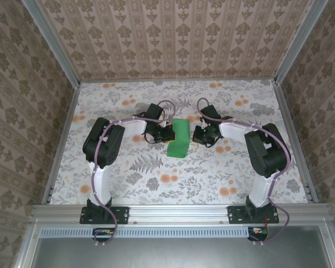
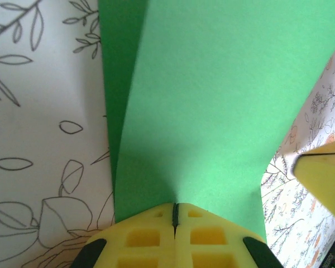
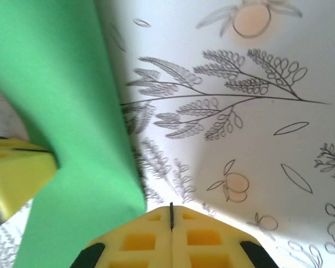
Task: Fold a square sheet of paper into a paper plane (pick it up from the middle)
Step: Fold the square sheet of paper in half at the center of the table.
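Square sheet of paper point(image 1: 177, 138): centre of the top view, bent, between both grippers. Left gripper point(image 2: 175, 211) clenched on its edge. Right gripper point(image 3: 171, 212) clenched, sheet just beside its tips.

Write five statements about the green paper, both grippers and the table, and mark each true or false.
1. The left gripper is shut on the green sheet. True.
2. The green sheet lies flat and fully spread on the table. False: it bends up into the left gripper's closed fingers, with a darker strip along one side.
3. The green sheet sits between the two grippers, near the middle of the table. True.
4. The right gripper has its jaws wide open. False: its fingertips meet, shut.
5. The table is plain white. False: it has a print of leaves and orange flowers.
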`<state>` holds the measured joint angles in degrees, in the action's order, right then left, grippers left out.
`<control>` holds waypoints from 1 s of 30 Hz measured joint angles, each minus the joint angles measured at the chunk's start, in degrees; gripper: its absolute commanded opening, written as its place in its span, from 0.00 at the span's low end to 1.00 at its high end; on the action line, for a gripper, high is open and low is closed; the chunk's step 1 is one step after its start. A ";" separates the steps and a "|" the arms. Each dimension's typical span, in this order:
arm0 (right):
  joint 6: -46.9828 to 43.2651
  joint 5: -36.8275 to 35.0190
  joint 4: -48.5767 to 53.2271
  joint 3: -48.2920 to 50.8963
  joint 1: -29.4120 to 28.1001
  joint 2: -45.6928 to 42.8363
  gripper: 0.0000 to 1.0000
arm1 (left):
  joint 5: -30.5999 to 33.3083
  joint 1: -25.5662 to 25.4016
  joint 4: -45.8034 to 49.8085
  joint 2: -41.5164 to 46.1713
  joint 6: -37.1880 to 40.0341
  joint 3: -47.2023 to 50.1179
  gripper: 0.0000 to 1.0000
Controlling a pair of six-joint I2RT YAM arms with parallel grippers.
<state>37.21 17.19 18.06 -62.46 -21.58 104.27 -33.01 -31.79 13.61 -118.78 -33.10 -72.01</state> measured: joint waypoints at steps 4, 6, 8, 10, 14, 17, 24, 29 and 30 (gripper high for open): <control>0.35 2.82 -2.78 -0.15 -1.92 -1.97 0.00 | -0.02 0.00 -0.02 0.00 -0.26 0.00 0.00; 0.96 4.52 -4.33 -0.15 -3.45 -1.29 0.00 | -0.02 0.00 -0.02 0.00 -0.28 0.00 0.00; 1.81 5.86 -5.62 -0.17 -4.57 -0.02 0.00 | -0.02 0.00 -0.04 0.00 -0.28 0.00 0.00; 2.23 6.93 -6.38 -0.24 -5.42 1.51 0.00 | -0.02 0.00 -0.04 0.00 -0.31 0.00 0.00; 3.10 7.89 -7.21 -0.48 -5.90 4.42 0.00 | -0.02 0.00 -0.07 0.00 -0.33 0.00 0.00; 3.26 7.96 -7.23 -0.46 -5.90 4.70 0.00 | -0.02 0.00 -0.15 0.00 -0.33 0.04 0.00; 2.99 8.68 -10.40 4.96 -4.31 3.02 0.00 | 0.00 0.00 -0.35 0.00 -0.74 0.22 0.00; 1.70 8.81 -10.99 10.40 -2.43 -1.27 0.00 | -0.02 0.00 -0.63 0.02 -1.03 0.37 0.00; 1.40 8.61 -10.08 11.19 -1.97 -2.23 0.00 | -0.04 0.00 -0.66 0.02 -1.14 0.39 0.00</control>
<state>38.61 25.80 7.99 -51.27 -23.55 102.04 -33.06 -31.79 12.95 -118.76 -34.24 -71.61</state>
